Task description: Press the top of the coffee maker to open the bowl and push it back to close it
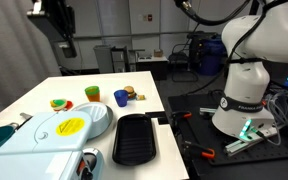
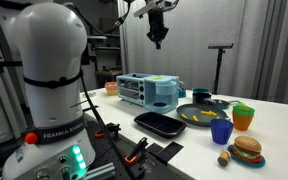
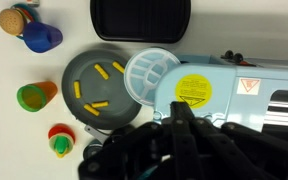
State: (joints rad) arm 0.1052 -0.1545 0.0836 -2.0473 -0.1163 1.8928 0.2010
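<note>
The coffee maker [image 1: 44, 135] is a large pale blue-white appliance with a yellow oval label [image 1: 70, 125] on top, at the table's near corner. It also shows in an exterior view [image 2: 149, 90] and in the wrist view [image 3: 229, 95]. In the wrist view a round white ribbed bowl [image 3: 149, 73] sticks out from its end, next to the grey plate. My gripper [image 2: 158, 38] hangs high above the maker, well clear of it, fingers together and holding nothing. It shows in the wrist view [image 3: 180, 112] and at the top of an exterior view [image 1: 64, 42].
A black rectangular tray [image 1: 136, 138] lies beside the maker. A grey plate [image 3: 89, 70] holds yellow pieces. A blue cup [image 3: 42, 37], a green cup [image 3: 36, 96], a toy burger [image 2: 246, 150] and a small red-and-yellow toy [image 3: 61, 140] stand further along the table.
</note>
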